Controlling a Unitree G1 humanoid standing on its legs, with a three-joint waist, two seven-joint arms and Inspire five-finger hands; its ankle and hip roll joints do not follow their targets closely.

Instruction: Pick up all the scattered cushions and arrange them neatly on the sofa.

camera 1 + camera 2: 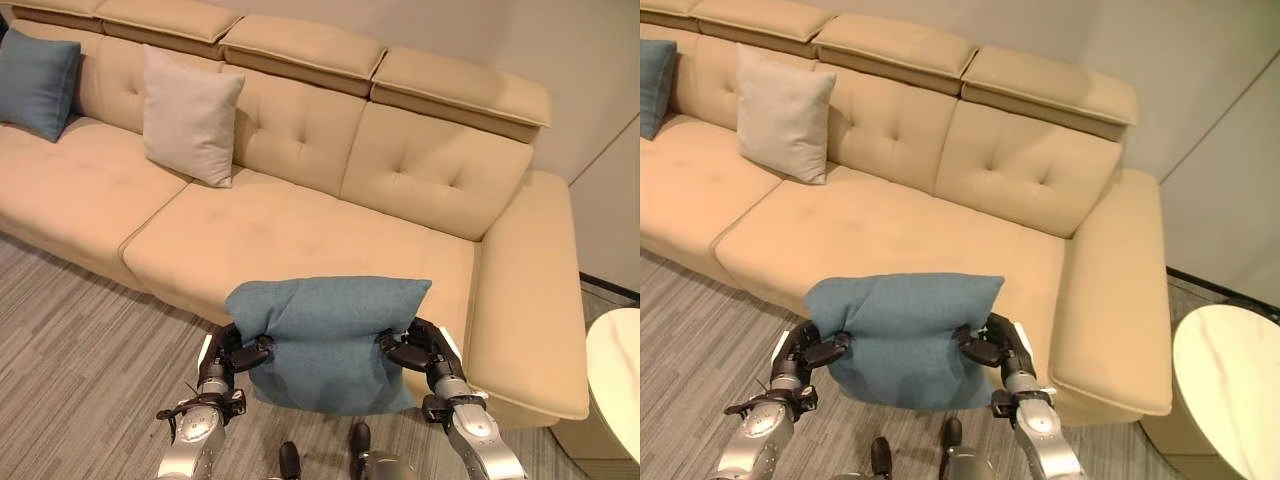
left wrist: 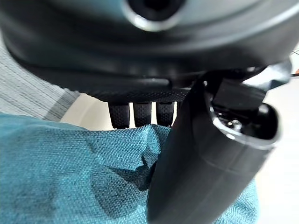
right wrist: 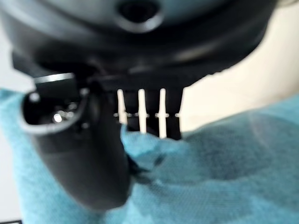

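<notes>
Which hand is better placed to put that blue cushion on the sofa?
Neither alone: the left hand and right hand each pinch one side of the teal cushion, so both should probably lift it onto the sofa together.

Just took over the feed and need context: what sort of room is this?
Probably a living room or lounge: a long tan sofa with a grey cushion and a blue cushion on it, grey striped floor, and a round pale table beside the sofa.
</notes>
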